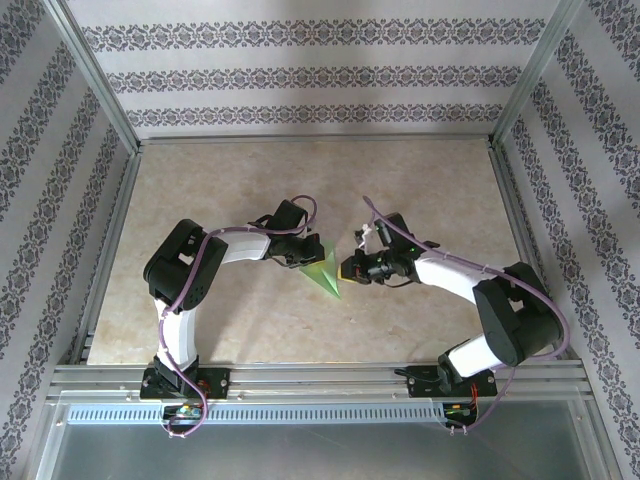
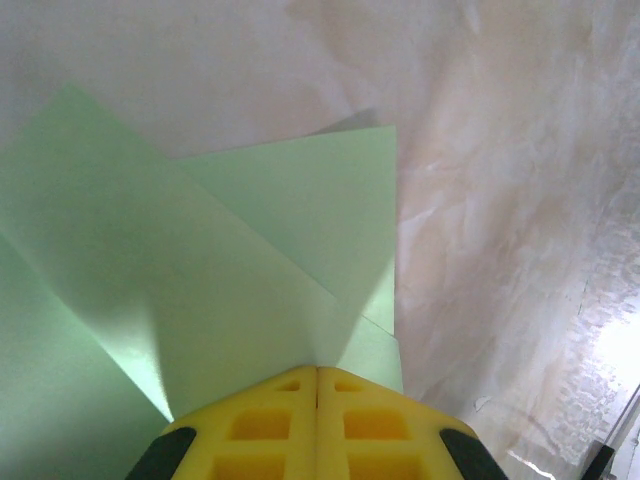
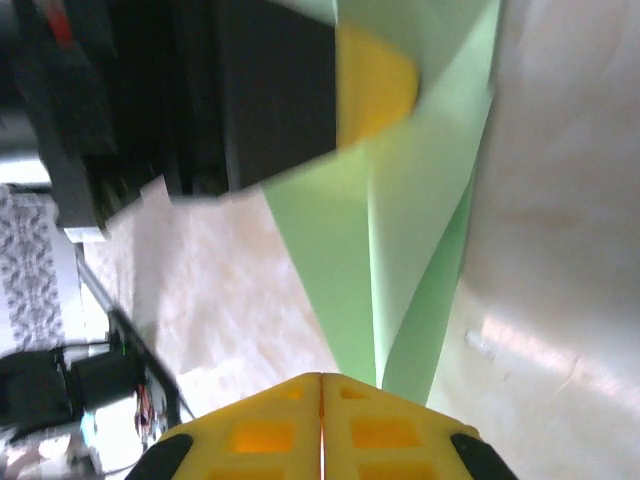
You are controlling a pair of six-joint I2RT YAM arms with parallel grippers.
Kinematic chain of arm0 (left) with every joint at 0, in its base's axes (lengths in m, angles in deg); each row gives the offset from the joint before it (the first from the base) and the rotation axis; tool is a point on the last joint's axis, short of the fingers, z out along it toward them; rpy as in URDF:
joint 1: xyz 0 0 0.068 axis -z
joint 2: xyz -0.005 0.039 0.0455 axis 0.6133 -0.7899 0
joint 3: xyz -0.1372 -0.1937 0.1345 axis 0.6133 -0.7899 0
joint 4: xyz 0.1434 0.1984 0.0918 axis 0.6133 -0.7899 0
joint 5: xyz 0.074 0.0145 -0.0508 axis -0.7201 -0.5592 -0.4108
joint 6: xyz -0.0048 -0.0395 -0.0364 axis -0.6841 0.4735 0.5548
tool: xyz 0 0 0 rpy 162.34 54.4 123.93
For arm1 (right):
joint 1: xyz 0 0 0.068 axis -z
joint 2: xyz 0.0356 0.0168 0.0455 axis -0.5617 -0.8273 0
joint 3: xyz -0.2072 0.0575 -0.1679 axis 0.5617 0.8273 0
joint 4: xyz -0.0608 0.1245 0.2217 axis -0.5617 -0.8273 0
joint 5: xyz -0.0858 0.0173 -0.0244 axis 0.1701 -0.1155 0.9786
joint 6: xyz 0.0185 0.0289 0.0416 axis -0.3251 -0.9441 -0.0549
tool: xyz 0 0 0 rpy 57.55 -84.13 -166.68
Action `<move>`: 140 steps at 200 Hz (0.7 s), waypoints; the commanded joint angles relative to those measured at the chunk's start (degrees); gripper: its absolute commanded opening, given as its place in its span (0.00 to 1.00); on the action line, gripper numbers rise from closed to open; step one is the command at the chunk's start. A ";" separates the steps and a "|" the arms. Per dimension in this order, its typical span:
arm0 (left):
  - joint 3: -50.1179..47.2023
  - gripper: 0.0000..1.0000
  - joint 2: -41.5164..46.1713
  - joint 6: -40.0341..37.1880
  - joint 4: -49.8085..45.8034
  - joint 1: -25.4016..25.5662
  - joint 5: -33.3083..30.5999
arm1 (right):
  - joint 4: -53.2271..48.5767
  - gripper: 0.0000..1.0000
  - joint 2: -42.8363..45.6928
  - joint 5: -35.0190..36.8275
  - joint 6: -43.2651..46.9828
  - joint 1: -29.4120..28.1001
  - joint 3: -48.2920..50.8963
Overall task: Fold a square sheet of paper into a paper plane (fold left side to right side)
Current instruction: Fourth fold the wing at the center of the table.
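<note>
Paper plane on table, between left fingers and right fingers

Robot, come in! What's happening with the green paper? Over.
Left gripper shut, on the green paper. Right gripper shut at its pointed end. Paper folded to a point. Nothing in the way. Over.

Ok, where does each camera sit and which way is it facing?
Top external: above and behind, looking down on the table; left arm, right arm show.
Left wrist: on the left arm, facing past its shut left claw onto the folded green paper.
Right wrist: faces past the shut right claw along the paper.
Both wrists share the paper.
</note>
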 commanded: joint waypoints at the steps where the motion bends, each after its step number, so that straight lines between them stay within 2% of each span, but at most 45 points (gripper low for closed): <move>1: -1.85 0.02 -2.19 -0.04 -2.86 0.34 -2.23 | 4.47 0.04 -1.66 -5.06 -3.00 -2.17 2.00; 29: -1.76 0.02 -2.10 -0.07 -3.09 0.33 -2.34 | 8.08 0.03 -3.96 -4.77 -4.62 -3.45 3.38; 140: -1.71 0.02 -2.10 -0.41 -3.35 0.34 -2.32 | 10.62 0.03 -9.91 -2.52 -4.25 -4.78 4.24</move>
